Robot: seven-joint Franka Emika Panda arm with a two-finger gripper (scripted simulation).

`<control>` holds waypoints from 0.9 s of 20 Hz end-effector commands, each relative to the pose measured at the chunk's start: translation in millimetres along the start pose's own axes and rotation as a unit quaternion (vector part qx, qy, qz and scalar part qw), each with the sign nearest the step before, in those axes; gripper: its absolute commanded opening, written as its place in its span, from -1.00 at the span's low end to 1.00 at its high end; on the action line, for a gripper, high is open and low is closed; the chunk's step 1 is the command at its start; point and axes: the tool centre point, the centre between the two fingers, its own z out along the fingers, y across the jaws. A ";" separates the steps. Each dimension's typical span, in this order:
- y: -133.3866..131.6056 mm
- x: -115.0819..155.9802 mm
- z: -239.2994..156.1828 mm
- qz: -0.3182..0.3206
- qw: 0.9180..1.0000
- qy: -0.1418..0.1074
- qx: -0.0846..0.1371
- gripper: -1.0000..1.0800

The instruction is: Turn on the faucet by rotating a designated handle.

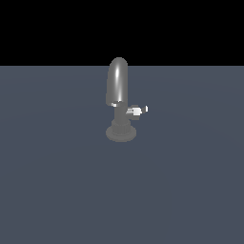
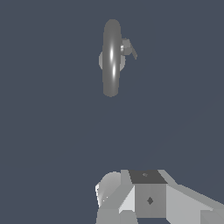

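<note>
Exterior view: the small grey metallic faucet [image 1: 118, 102] with its tall glossy arched spout stands on a round stepped base on the flat slate-blue bench [image 1: 57, 190], a little above the frame's centre. Its short whitish lever handle [image 1: 137, 111] juts from the column toward 3 o'clock, bright tip free. Bare surface surrounds the base on every side. In the wrist view the faucet [image 2: 111, 57] lies well apart from the grey blocky tool [image 2: 140, 199]; whether its jaws are spread I cannot tell, and nothing is seen held.
</note>
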 end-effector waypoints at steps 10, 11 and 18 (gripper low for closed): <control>-3.1 9.5 -0.2 0.013 1.000 -0.015 0.006 -1.00; -3.8 11.8 -0.2 0.016 1.000 -0.019 0.007 -1.00; -10.0 34.8 0.6 0.048 0.997 -0.055 0.022 -1.00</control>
